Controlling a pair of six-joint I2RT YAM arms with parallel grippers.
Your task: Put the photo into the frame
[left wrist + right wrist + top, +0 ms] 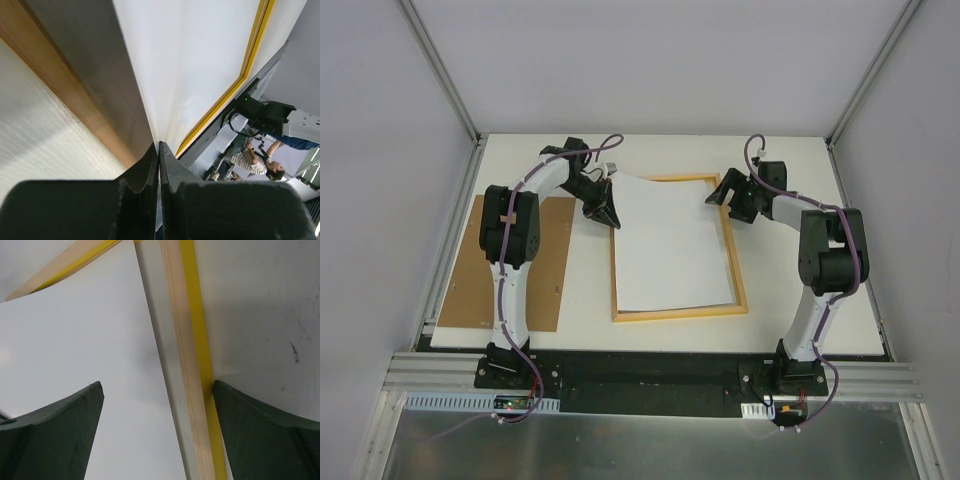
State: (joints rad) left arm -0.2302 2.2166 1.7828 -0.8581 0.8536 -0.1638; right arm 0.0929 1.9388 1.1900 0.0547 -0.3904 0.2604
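Note:
The frame [675, 313] lies flat mid-table with its pale wood back up. The photo [670, 240] rests over it, plain white side up, picture side hidden. My left gripper [609, 214] is shut on the photo's far-left corner, lifting it slightly off the frame. In the left wrist view the jaws [159, 146] pinch the thin white sheet [200, 60], with the wood rail [65, 90] on the left. My right gripper [726, 196] stands open at the frame's far-right corner. Its fingers [157, 405] straddle the frame's rail [187, 365], one over the photo [75, 340], one outside on the table.
A plain brown backing board [550, 290] lies on the table's left side, partly under the left arm. Grey walls enclose the white table [800, 290] on three sides.

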